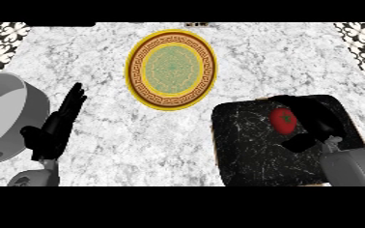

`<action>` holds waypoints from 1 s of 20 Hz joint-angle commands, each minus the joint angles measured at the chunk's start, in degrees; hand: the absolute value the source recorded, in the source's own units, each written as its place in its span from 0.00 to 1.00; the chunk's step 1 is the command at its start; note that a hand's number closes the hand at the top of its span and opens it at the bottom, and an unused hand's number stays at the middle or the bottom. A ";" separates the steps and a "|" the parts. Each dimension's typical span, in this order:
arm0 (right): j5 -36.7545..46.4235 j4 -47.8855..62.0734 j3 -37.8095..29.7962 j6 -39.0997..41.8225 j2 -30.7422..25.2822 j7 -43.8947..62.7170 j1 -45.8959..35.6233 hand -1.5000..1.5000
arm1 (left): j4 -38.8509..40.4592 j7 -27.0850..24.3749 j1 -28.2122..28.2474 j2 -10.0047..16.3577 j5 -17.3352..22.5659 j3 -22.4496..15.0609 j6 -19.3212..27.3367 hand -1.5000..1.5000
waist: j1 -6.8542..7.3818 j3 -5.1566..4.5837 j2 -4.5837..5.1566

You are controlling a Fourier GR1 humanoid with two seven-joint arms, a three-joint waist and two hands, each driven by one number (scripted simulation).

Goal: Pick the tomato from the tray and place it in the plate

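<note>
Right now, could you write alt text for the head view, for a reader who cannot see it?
The robot's right hand is open beside a red tomato over a black tray at the lower right of a marble counter. A round gold-rimmed plate lies farther back at the centre; the left hand rests open at the left.

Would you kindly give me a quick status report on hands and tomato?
Left hand open, resting at left. Right hand open beside red tomato over black marbled tray. Nothing between it and round yellow-rimmed plate.
</note>
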 commanded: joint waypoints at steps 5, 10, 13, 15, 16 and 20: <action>3.44 2.17 0.08 0.63 2.12 -6.35 0.34 1.00 | 2.74 1.29 -3.39 0.00 -1.17 1.76 -1.23 0.50 | -0.18 0.04 0.01; 5.05 6.15 -1.27 -4.09 3.27 -11.15 -2.93 1.00 | -0.47 -0.89 2.15 -2.01 -2.31 0.40 -0.51 0.50 | -0.02 0.05 0.02; 8.64 5.42 -0.90 -13.96 2.09 -16.42 -0.13 1.00 | 1.03 -0.87 -0.12 -2.18 -1.94 1.16 0.04 0.50 | -0.24 0.06 0.04; 9.84 -3.64 -1.64 -14.18 7.95 -0.25 5.60 1.00 | -0.10 -0.61 1.45 -1.62 -2.70 1.02 0.54 0.50 | -1.53 -0.03 -0.39; 10.63 -3.52 -3.55 -14.73 8.68 4.36 5.36 1.00 | -1.42 2.08 0.20 0.63 -0.08 3.02 -1.58 0.50 | -1.59 -0.02 -0.50; 14.60 -8.23 -6.00 -23.64 17.00 18.09 12.65 1.00 | -0.05 -0.23 1.97 -0.17 -0.31 3.66 -0.49 0.50 | -3.60 -0.14 -0.77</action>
